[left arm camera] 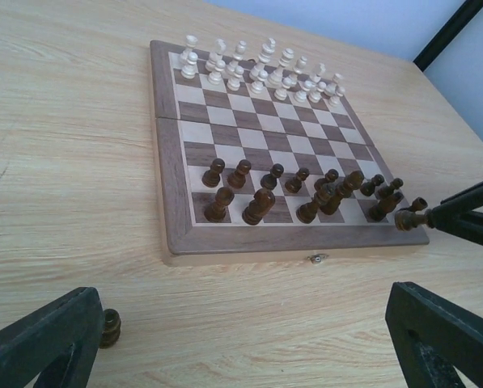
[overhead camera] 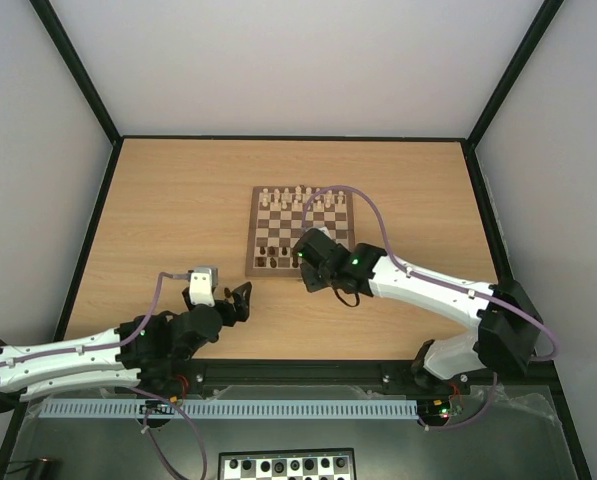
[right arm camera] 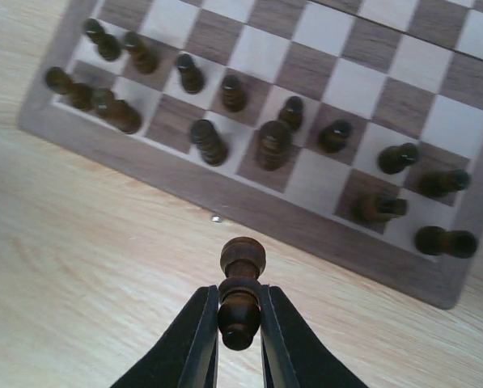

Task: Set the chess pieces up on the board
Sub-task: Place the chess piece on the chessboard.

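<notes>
Left jaws open, right jaws gripping a dark chessman (right arm camera: 239, 297) beside the board (right arm camera: 306, 233), we are targeting a vacant square.

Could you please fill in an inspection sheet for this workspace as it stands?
Surface: light wooden table.
Job's things: board mid-table; dark chess pieces on its near two rows, pale pieces on the far two; one loose dark piece on the table before the board.
Clutter: nothing seen.
Grippers: left gripper open, empty; right gripper shut on a held dark piece at the board's near edge.
Cables: purple cable arcs over the board's corner.
Surroundings: pale walls, black frame; checkered board beyond the near table edge.
</notes>
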`<state>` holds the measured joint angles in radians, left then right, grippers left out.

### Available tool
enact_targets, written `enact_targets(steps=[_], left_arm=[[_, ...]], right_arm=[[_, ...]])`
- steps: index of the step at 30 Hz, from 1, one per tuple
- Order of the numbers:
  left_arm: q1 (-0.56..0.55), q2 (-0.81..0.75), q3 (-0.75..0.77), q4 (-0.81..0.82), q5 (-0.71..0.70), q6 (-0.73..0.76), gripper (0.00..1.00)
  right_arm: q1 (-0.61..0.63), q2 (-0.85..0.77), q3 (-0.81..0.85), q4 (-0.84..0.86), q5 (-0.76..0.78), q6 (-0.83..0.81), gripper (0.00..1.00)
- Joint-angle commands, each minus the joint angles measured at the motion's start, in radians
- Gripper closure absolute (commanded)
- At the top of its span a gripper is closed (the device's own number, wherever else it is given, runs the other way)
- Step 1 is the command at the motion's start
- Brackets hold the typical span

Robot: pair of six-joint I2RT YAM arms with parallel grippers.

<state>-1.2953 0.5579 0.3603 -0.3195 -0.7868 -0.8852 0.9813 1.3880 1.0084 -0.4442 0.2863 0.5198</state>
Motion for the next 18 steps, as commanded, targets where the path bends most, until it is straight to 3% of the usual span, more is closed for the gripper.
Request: enact_targets(steps=[1,18], left_arm=[[0.008,-0.023,0.025,-0.034,-0.032,-0.007,0.00],[0.007,-0.059,0.020,-0.056,-0.041,-0.017,0.01]], right_arm=[[-0.020,0.033,0.036,-0.118,0.127,0.002,0.84],[-0.075,0.167,0.079,-0.054,0.128,-0.023,0.84]])
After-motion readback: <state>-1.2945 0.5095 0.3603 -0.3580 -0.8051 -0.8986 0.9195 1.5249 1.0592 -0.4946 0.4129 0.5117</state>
